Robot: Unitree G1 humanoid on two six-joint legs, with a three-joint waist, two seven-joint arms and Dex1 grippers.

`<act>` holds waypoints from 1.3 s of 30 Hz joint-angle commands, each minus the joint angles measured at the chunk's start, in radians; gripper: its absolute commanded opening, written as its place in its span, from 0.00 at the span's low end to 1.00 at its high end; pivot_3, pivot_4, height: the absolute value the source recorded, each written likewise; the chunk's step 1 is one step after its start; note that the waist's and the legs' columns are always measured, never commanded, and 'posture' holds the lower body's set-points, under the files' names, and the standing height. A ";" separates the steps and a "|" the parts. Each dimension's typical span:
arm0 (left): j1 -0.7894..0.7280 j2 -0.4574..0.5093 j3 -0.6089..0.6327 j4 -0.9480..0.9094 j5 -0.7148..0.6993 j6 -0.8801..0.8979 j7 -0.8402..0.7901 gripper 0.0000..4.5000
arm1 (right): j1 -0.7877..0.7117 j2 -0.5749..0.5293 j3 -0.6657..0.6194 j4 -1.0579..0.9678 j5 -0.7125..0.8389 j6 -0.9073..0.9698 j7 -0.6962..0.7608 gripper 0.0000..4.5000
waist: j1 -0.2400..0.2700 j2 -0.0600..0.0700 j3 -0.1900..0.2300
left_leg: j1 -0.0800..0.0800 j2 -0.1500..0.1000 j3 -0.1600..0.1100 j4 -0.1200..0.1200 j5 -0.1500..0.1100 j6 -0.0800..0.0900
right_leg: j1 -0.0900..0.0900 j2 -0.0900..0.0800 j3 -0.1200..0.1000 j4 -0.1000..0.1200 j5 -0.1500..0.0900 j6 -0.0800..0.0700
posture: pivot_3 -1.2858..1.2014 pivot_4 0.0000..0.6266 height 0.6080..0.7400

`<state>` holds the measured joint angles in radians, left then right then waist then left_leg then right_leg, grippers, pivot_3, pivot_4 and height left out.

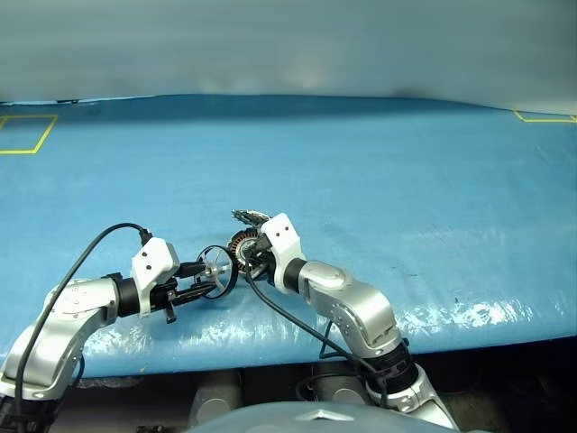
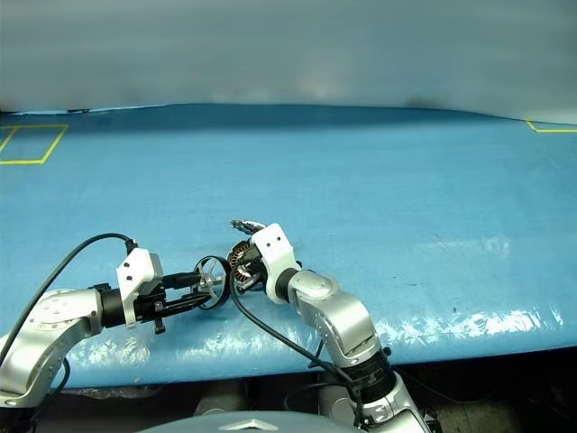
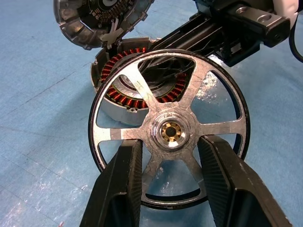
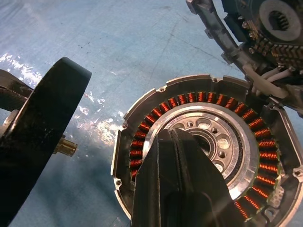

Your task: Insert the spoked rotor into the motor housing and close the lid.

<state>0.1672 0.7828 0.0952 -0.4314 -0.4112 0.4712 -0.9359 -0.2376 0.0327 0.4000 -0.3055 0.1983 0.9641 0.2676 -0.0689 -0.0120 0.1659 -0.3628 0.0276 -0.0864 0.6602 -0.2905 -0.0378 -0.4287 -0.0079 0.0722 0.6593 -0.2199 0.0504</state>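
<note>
The spoked rotor [image 3: 169,130], a flat wheel with a thin dark rim, shiny silver spokes and a silver hub with a brass-coloured centre, stands on edge above the blue tarpaulin-covered surface [image 1: 379,171], grasped by the left hand [image 3: 169,182]. That hand's two black fingers [image 3: 120,189] clamp the wheel's lower half from either side of the hub, and they cover the lower spokes and part of the rim. No brand, label or writing can be read on the rotor.

Just to the right of it, close but apart, sits the motor housing [image 4: 208,146], a short round grey metal can with a ring of copper-brown windings around a silver perforated centre plate. It is tipped so that its open face looks toward the rotor. Whether it rests on the surface or is carried clear of it cannot be told from the head views. The lid [image 3: 102,21], a round grey metal cap with a dark, radially patterned inner face, stands swung open from the housing's far edge, joined there by a hinge-like tab and pale wires; much of it is cut off by the frame edges in both wrist views. No lettering is legible on housing or lid.

The right hand [image 1: 255,255] has its black fingers [image 4: 180,189] pressed together, clenched, lying across the housing's open face and hiding part of the windings and centre plate.

Yellow tape lines [image 1: 25,135] mark the surface's far corners.
</note>
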 commanded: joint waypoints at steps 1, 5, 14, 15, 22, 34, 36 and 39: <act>-0.007 -0.003 0.006 -0.012 -0.004 -0.019 0.003 0.34 | 0.005 0.005 -0.012 0.001 0.017 0.037 -0.006 0.00 | 0.000 0.000 0.000 | 0.000 0.000 0.000 0.000 0.000 0.000 | 0.000 0.000 0.000 0.000 0.000 0.000 | 0.52 0.24 1.00; -0.010 -0.003 0.005 -0.009 -0.004 -0.018 0.002 0.34 | -0.002 0.003 -0.029 -0.034 0.044 0.028 0.006 0.00 | 0.000 0.000 0.000 | 0.000 0.000 0.000 0.000 0.000 0.000 | 0.000 0.000 0.000 0.000 0.000 0.000 | 0.52 0.24 1.00; -0.016 -0.001 0.005 -0.004 -0.005 -0.018 -0.002 0.34 | 0.010 -0.008 -0.061 -0.168 0.100 0.075 0.000 0.00 | 0.000 0.000 0.001 | -0.002 0.000 0.000 -0.001 0.000 0.000 | -0.001 0.000 0.000 0.000 0.000 0.000 | 0.52 0.24 1.00; -0.018 -0.002 0.004 -0.002 -0.004 -0.018 -0.002 0.34 | 0.012 -0.010 -0.055 -0.170 0.097 0.076 -0.003 0.00 | 0.000 0.000 0.001 | -0.002 0.000 0.000 -0.001 0.000 0.000 | -0.001 0.000 0.000 0.000 0.000 0.000 | 0.52 0.24 1.00; -0.043 0.015 0.003 0.011 -0.002 -0.018 -0.019 0.34 | 0.020 -0.044 -0.019 -0.168 0.072 0.052 -0.028 0.00 | 0.000 0.000 0.001 | -0.002 0.000 0.000 -0.001 0.000 0.000 | -0.002 0.000 0.000 0.000 0.000 0.000 | 0.52 0.24 1.00; -0.112 0.034 -0.005 0.041 0.004 -0.022 -0.058 0.34 | 0.027 -0.070 0.005 -0.150 0.071 -0.014 -0.024 0.00 | -0.001 0.000 0.001 | -0.002 0.000 0.000 -0.001 0.000 0.000 | -0.002 0.000 0.000 0.000 0.000 0.000 | 0.52 0.24 1.00; -0.117 0.034 -0.005 0.044 0.007 -0.024 -0.060 0.34 | 0.026 -0.068 0.011 -0.137 0.068 -0.020 -0.027 0.00 | -0.001 0.000 0.001 | -0.002 0.000 0.000 -0.001 0.000 0.000 | -0.002 0.000 0.000 0.000 0.000 0.000 | 0.52 0.24 1.00; -0.119 0.035 -0.001 0.045 0.008 -0.024 -0.062 0.34 | 0.022 -0.065 0.016 -0.117 0.064 -0.022 -0.028 0.00 | -0.001 0.000 0.001 | -0.002 0.000 0.000 -0.001 0.000 0.000 | -0.002 0.000 0.000 -0.001 0.000 0.000 | 0.52 0.24 1.00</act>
<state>0.0579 0.8072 0.0863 -0.3843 -0.3999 0.4682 -0.9918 -0.2110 -0.0425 0.4099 -0.4182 0.2627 0.9649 0.2407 -0.0697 -0.0121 0.1667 -0.3648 0.0275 -0.0865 0.6591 -0.2905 -0.0379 -0.4302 -0.0081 0.0718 0.6587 -0.2200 0.0506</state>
